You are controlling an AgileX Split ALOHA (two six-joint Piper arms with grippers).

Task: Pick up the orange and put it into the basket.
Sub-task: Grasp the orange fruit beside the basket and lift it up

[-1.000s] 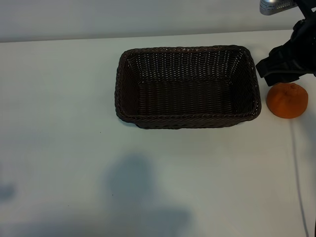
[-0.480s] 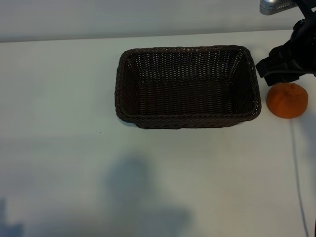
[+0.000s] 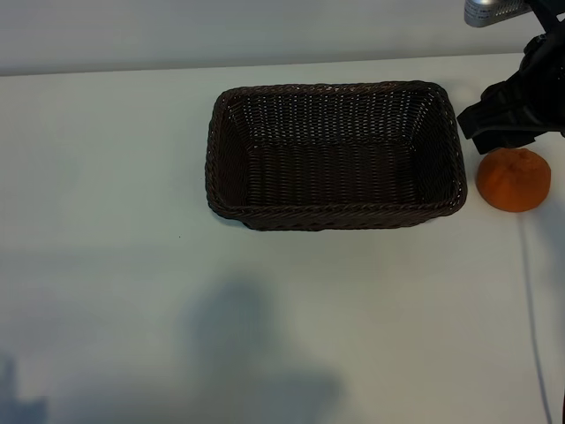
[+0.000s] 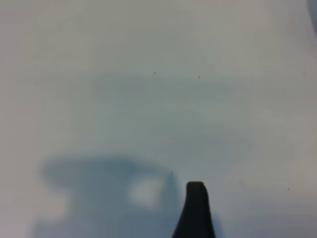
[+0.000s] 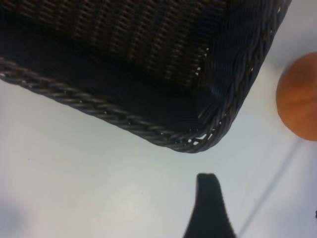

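Note:
The orange (image 3: 513,179) lies on the white table just right of the basket (image 3: 335,212), a dark brown wicker one with nothing in it. My right gripper (image 3: 508,119) hovers just behind the orange, beside the basket's right end, open and holding nothing. In the right wrist view one dark finger (image 5: 208,208) shows over bare table, with the basket's corner (image 5: 218,124) and the orange (image 5: 299,96) beyond it. My left gripper (image 4: 158,208) is out of the exterior view. One of its fingers (image 4: 195,208) hangs over bare table, open with nothing in it.
A thin shadow line (image 3: 531,300) runs along the table's right side, from near the orange toward the front edge. A silver part (image 3: 490,11) sticks in at the top right. Soft shadows lie on the table's front half.
Only the faint shadows at the table's front left have shifted. The right arm, the orange and the basket stay where they were.

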